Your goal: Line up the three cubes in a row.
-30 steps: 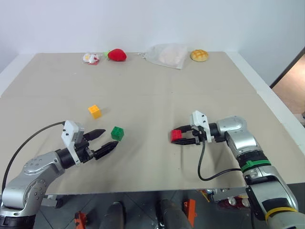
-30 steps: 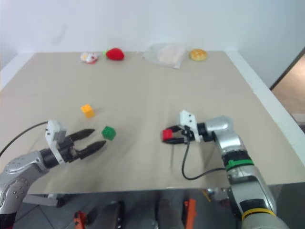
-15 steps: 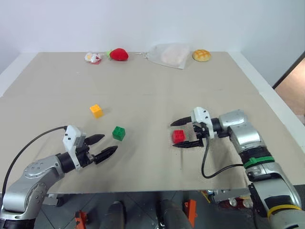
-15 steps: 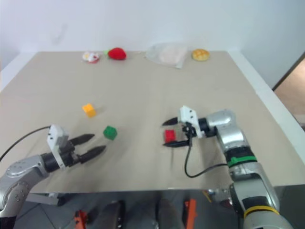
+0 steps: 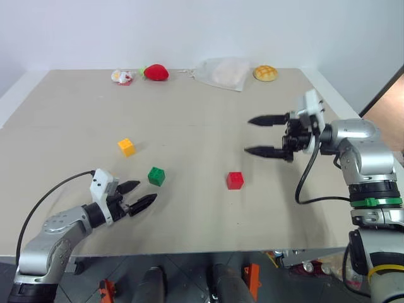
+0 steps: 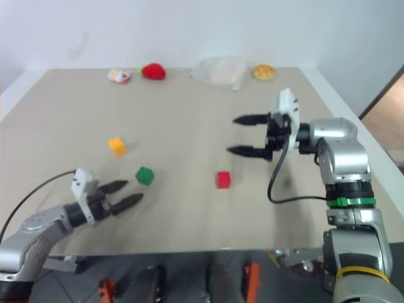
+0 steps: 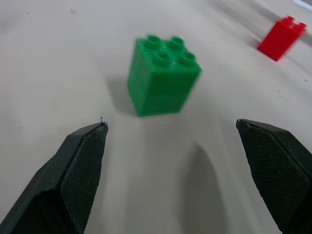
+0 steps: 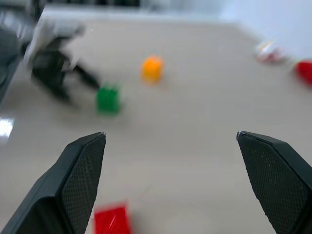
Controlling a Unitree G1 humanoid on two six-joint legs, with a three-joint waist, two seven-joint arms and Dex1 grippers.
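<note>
The red cube (image 5: pixel 235 180) is sitting free on the table (image 5: pixel 189 126), well right of the green cube (image 5: pixel 156 176); the yellow cube (image 5: pixel 126 147) is lying further back-left. The right gripper (image 5: pixel 273 134) is hovering above the table, jaws wide, empty. The left gripper (image 5: pixel 137 196) is pointing at the green one, jaws wide, likely lining up a grasp.
</note>
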